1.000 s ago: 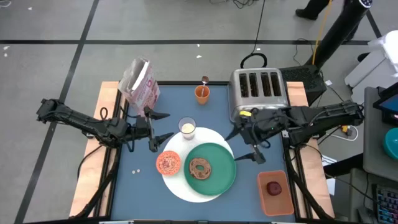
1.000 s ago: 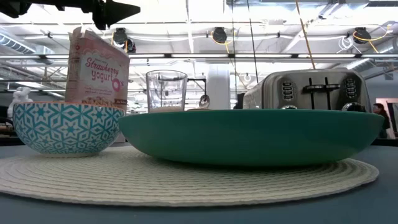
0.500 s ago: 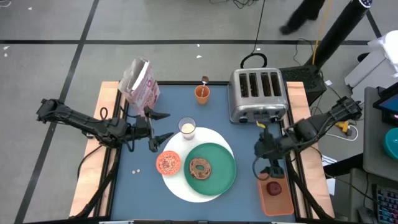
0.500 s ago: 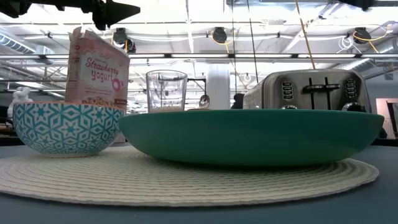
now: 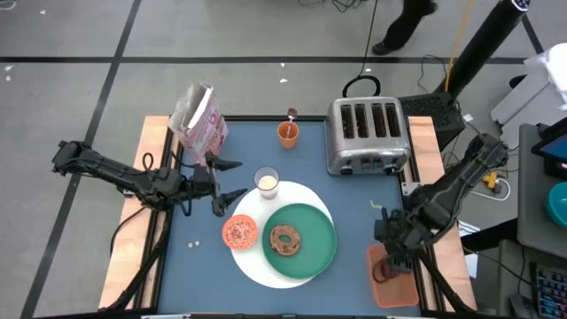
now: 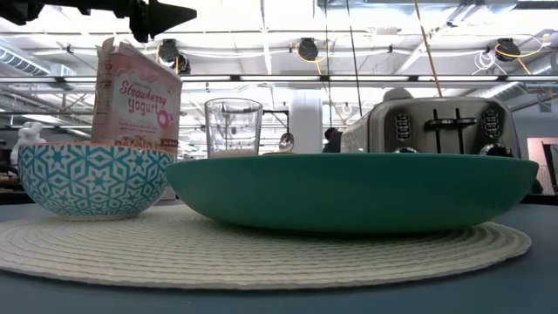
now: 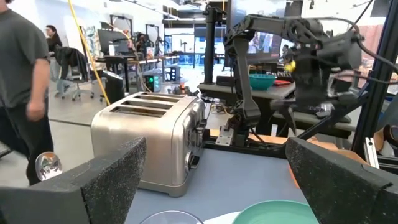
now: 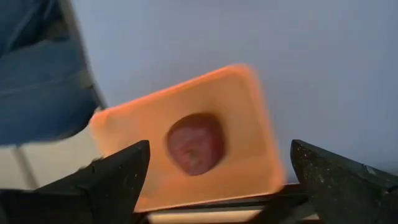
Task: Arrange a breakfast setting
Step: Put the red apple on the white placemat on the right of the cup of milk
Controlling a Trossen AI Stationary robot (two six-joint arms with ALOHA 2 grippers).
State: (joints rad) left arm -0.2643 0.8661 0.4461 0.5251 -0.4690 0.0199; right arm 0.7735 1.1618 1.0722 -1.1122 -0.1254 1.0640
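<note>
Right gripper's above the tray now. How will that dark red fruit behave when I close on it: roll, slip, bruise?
The dark red fruit looks rounded and lies loose in the orange tray, so it may roll if nudged off-centre. Its skin looks smooth, so it may slip. The right gripper hangs open above it, fingers either side; centring should help.

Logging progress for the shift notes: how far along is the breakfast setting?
Done: green plate with bagel, bowl and milk glass sit on the white mat. In hand: the open right gripper hangs over the dark red fruit in the orange tray. Left: moving that fruit.
</note>
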